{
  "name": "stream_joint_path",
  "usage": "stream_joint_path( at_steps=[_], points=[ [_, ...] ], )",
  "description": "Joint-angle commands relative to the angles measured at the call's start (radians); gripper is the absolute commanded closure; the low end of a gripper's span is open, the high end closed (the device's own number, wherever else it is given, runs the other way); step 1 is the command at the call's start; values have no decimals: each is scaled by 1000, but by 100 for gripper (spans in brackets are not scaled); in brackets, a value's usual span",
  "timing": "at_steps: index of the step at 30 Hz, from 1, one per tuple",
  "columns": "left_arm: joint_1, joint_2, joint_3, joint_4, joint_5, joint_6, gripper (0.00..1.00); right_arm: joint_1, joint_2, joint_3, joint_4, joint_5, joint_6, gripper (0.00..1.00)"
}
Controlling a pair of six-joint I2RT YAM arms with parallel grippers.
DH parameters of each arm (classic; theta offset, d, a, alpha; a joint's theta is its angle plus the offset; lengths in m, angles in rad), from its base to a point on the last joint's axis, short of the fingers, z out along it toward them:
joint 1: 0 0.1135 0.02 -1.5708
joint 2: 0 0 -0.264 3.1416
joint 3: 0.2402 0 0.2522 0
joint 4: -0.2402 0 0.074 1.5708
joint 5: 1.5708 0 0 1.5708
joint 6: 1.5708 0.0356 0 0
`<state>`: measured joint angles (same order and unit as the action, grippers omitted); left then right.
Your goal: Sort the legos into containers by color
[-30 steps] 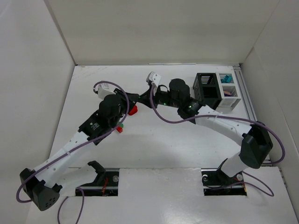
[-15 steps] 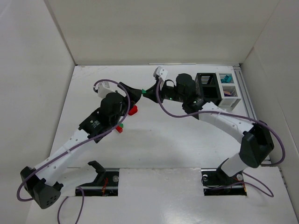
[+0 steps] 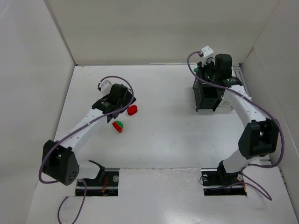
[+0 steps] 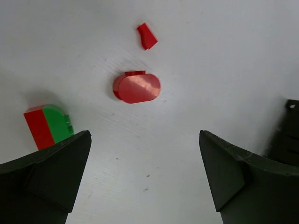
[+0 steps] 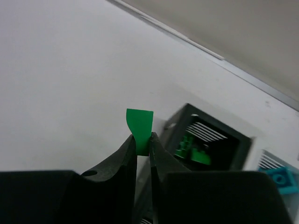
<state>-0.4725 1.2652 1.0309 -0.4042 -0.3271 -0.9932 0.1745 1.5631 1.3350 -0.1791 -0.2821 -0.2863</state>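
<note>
Spread wide at the left gripper (image 4: 144, 140), near a red brick (image 4: 137, 87) at 12 o'clock and a red-green brick (image 4: 46, 126) at 9. Clamped tight at the right gripper (image 5: 142, 138) on a green piece (image 5: 139, 122), black bin (image 5: 223, 132) with green bricks (image 5: 194, 150) at 3 o'clock.

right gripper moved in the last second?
Yes. In the top view the right gripper has swung right, from the centre of the view to above the black bin, shut on a green piece.
</note>
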Motion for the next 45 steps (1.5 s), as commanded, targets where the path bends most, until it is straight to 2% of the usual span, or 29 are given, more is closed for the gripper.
stream_joint_path(
  at_steps=[1, 5, 8, 16, 18, 21, 23, 25, 28, 34, 36, 38, 39, 41, 42, 44, 45],
  points=[
    [15, 48, 72, -54, 22, 71, 0, -62, 75, 156, -169, 144, -79, 100],
    [66, 152, 84, -85, 48, 80, 0, -124, 185, 285, -269, 196, -102, 100],
    [103, 172, 71, -94, 80, 80, 0, -135, 248, 349, -316, 205, -120, 100],
    [114, 194, 12, -143, 83, 48, 0, -155, 290, 346, -353, 205, -120, 99],
    [123, 194, -1, -153, 72, 38, 0, -155, 299, 346, -339, 205, -120, 85],
    [132, 183, -32, -153, 72, 38, 0, -155, 299, 346, -339, 205, -120, 70],
    [141, 172, -60, -153, 83, 27, 0, -155, 299, 346, -339, 205, -120, 66],
    [150, 172, -74, -153, 83, 27, 0, -155, 299, 346, -339, 205, -120, 54],
    [160, 172, -94, -153, 83, 27, 0, -155, 278, 337, -339, 205, -120, 44],
    [160, 141, -115, -150, 83, 18, 0, -155, 221, 296, -339, 195, -120, 42],
    [160, 119, -115, -122, 83, 57, 0, -155, 180, 257, -295, 170, -129, 40],
    [160, 94, -115, -32, 104, 121, 0, -155, 147, 227, -249, 123, -140, 40],
    [160, 94, -115, 14, 137, 228, 1, -155, 117, 193, -234, 103, -161, 39],
    [147, 82, -115, 154, 270, 341, 3, -155, 86, 158, -186, 37, -171, 37],
    [147, 82, -115, 189, 313, 382, 3, -155, 59, 118, -166, 15, -171, 24],
    [124, 115, -98, 267, 403, 478, 3, -155, 32, 81, -125, -41, -171, 12],
    [115, 132, -89, 281, 417, 504, 3, -155, 22, 64, -90, -57, -171, 1]
  ],
)
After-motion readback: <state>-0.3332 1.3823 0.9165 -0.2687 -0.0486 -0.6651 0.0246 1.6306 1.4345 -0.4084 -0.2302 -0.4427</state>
